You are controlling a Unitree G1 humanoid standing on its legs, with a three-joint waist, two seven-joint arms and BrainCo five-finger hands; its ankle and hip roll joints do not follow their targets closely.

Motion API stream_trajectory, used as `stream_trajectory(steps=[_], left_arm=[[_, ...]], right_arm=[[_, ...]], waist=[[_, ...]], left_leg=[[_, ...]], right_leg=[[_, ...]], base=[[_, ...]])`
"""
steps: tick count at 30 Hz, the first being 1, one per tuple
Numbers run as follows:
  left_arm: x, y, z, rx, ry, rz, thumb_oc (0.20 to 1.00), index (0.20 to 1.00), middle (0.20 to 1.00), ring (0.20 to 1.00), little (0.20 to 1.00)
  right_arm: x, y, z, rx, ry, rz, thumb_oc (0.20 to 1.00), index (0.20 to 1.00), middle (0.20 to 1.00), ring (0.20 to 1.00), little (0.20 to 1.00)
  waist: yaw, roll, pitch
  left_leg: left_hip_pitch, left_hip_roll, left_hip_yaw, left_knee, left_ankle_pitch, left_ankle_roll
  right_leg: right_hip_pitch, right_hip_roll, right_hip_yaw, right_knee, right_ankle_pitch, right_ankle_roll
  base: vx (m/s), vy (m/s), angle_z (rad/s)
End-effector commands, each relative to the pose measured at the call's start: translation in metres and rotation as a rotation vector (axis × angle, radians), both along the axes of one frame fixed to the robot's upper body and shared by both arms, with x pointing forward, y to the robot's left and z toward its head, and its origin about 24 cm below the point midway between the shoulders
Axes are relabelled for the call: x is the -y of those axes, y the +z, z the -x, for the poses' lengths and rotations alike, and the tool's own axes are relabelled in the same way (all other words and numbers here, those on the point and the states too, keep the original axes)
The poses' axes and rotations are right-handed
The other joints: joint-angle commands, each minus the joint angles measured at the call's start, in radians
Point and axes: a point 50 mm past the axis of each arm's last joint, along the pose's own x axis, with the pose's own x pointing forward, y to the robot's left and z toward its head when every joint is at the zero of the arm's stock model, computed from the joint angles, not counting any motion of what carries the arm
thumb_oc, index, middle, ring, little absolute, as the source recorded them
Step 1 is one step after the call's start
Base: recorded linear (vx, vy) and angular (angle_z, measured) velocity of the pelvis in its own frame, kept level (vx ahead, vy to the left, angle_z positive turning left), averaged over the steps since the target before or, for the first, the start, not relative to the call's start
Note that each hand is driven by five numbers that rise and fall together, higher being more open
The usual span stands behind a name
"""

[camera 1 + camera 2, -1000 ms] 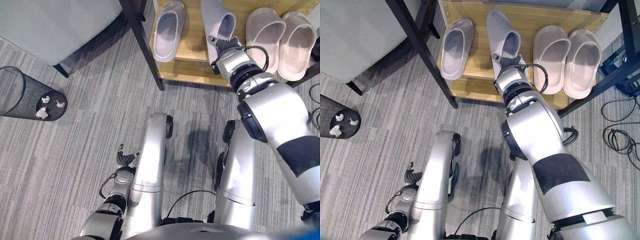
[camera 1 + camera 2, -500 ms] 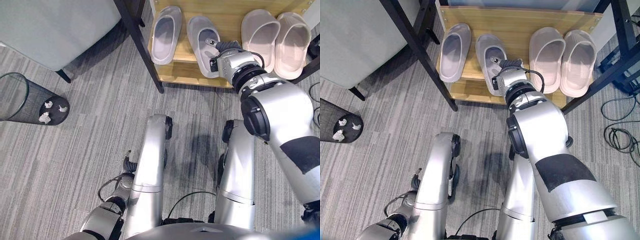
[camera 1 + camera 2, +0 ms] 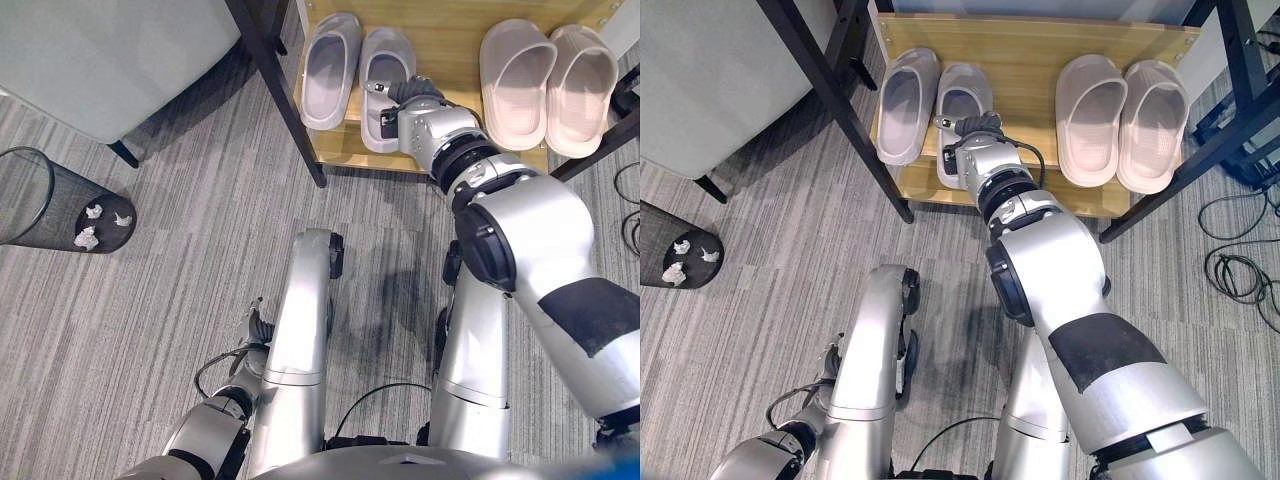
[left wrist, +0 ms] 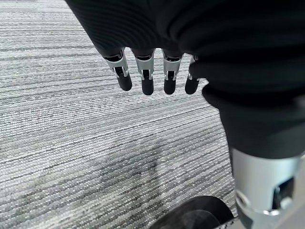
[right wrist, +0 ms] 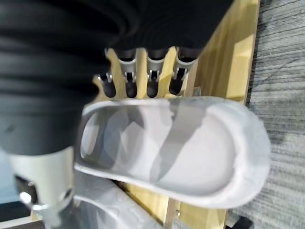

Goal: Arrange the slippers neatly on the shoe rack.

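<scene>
Foam-like and light by the look of it, the pale grey moulded slipper (image 3: 385, 62) should stay stiff enough to be steered by its side wall, where the right hand (image 3: 405, 98) has its fingers spread open. Half a second ago it lay apart and askew; now it sits on the wooden shoe rack shelf (image 3: 455, 60) just beside its grey mate (image 3: 331, 55), while the left hand (image 4: 152, 71) hangs relaxed over the carpet.

On the rack (image 3: 1040, 45): two grey slippers (image 3: 905, 105) (image 3: 962, 100), two beige slippers (image 3: 1090, 118) (image 3: 1152, 122). One bin (image 3: 60, 200) stood left of it.
</scene>
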Motion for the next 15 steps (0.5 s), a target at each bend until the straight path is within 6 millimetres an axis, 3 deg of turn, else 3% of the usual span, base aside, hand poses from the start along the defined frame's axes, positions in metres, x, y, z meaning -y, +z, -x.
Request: stream_trajectory(steps=[1,5,8,11,15], left_arm=[[0.047,0.002,-0.007,0.038,-0.116,0.033,1.000,1.000,1.000,1.000,1.000],[0.044,0.003,-0.005,0.062,-0.120,0.016,1.000,1.000,1.000,1.000,1.000],[0.042,0.005,-0.005,0.096,-0.095,0.013,1.000,1.000,1.000,1.000,1.000],[0.042,0.004,-0.003,0.100,-0.092,0.015,1.000,1.000,1.000,1.000,1.000],[0.040,0.003,0.002,0.102,-0.088,0.006,1.000,1.000,1.000,1.000,1.000]], right_arm=[[-0.011,0.039,0.002,0.163,0.005,-0.082,1.000,1.000,1.000,1.000,1.000],[-0.003,0.059,0.004,0.307,-0.084,-0.078,1.000,1.000,1.000,1.000,1.000],[-0.002,0.078,0.009,0.478,-0.121,0.063,1.000,1.000,1.000,1.000,1.000],[0.002,0.080,0.010,0.504,-0.105,0.160,1.000,1.000,1.000,1.000,1.000],[0.010,0.068,0.005,0.441,-0.024,0.380,1.000,1.000,1.000,1.000,1.000]], waist=[[0.042,-0.005,0.010],[0.048,0.001,0.014],[0.043,-0.001,0.022],[0.040,-0.002,0.023],[0.036,-0.005,0.026]], left_leg=[[-0.018,-0.031,-0.071,0.111,-0.019,0.028],[-0.018,-0.029,-0.072,0.113,-0.021,0.031],[-0.018,-0.029,-0.080,0.123,-0.024,0.035],[-0.018,-0.029,-0.083,0.127,-0.022,0.036],[-0.018,-0.032,-0.086,0.133,-0.023,0.038]], right_leg=[[0.095,0.005,0.135,-0.029,0.224,-0.089],[0.096,0.004,0.139,-0.024,0.223,-0.090],[0.096,0.008,0.142,-0.019,0.226,-0.089],[0.096,0.009,0.142,-0.018,0.229,-0.086],[0.095,0.011,0.140,-0.018,0.230,-0.084]], base=[[0.00,0.000,0.00],[0.00,0.000,0.00],[0.00,0.000,0.00],[0.00,0.000,0.00],[0.00,0.000,0.00]])
